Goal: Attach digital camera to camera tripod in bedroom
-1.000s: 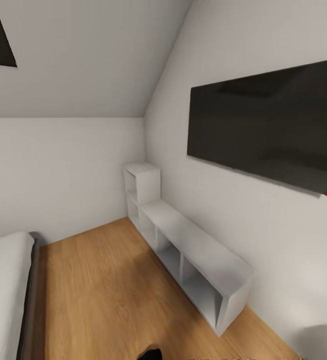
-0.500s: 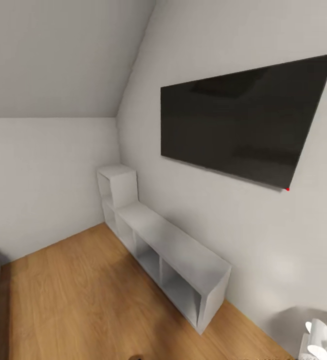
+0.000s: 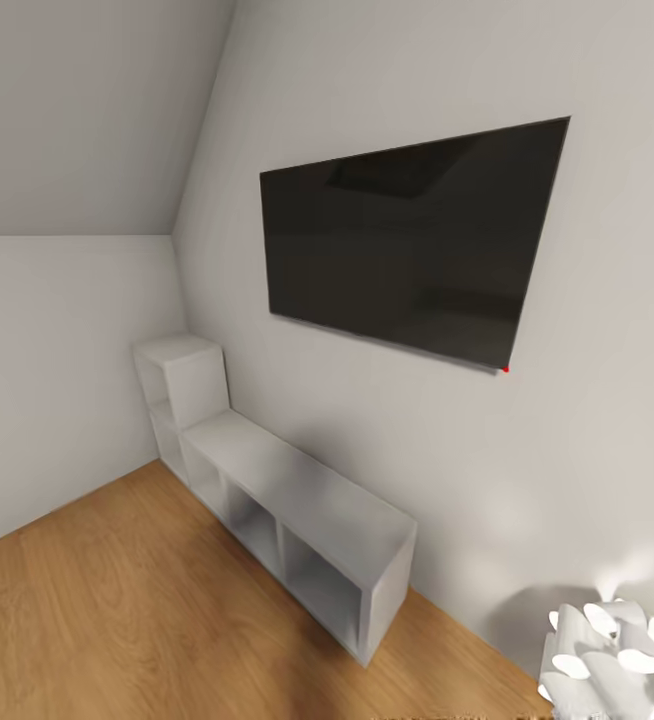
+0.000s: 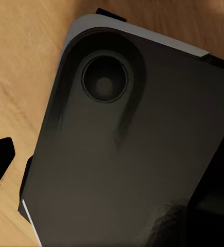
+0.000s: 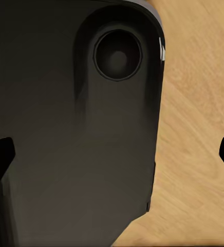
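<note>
— Where are we, and what do we see from the head camera?

— We are in the bedroom [image 3: 77,620], facing a corner under the sloped ceiling. A dark flat television [image 3: 407,240] hangs on the pale wall, a small red dot at its lower corner. Below it a low grey-white shelf unit [image 3: 297,520] runs along the wall on the wood plank floor, with a taller cube section at its far end near the corner. A white object with petal-like shapes [image 3: 612,650] sits at the lower right edge of our view; it is a lamp.

— And the digital camera, the tripod?

— We have neither before us at this moment.

— What of the grippers?

— In the left wrist view, one black fingertip of the left gripper [image 4: 0,164] pokes in at the edge, over a large dark rounded body of the robot [image 4: 127,154] and the wood floor. In the right wrist view, the right gripper [image 5: 114,149] shows two black fingertips at opposite edges of the frame, jaws spread wide, nothing between them but the same kind of dark body and floor. For the left jaws, we cannot tell how far apart they stand.
</note>
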{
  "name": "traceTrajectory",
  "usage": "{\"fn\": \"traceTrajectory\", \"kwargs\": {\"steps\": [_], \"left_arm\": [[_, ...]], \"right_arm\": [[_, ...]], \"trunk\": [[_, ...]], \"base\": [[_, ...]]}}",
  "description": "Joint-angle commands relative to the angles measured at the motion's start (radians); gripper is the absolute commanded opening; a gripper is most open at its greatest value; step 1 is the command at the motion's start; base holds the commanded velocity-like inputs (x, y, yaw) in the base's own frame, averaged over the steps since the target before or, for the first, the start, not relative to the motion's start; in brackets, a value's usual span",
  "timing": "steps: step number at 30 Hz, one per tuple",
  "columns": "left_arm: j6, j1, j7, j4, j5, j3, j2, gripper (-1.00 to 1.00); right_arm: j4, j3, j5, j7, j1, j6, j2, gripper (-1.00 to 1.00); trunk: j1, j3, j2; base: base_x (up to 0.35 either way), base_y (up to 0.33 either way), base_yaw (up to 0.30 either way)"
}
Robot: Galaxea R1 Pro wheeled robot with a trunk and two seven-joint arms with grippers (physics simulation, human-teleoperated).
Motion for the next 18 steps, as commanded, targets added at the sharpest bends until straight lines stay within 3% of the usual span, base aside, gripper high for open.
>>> {"fn": "traceTrajectory", "kwargs": {"steps": [1, 18], "left_arm": [[0.000, 0.000, 0.000, -0.001, 0.006, -0.001, 0.000, 1.00], [-0.001, 0.000, 0.001, -0.001, 0.005, -0.001, -0.002, 1.00]], "right_arm": [[0.000, 0.000, 0.003, -0.001, 0.000, -0.003, 0.000, 1.00], [0.000, 0.009, 0.016, -0.001, 0.000, -0.002, 0.005, 1.00]], "trunk": [[0.000, -0.001, 0.000], [0.000, -0.001, 0.000]], "base": [[0.003, -0.002, -0.294], [0.001, 0.000, -0.294]]}}
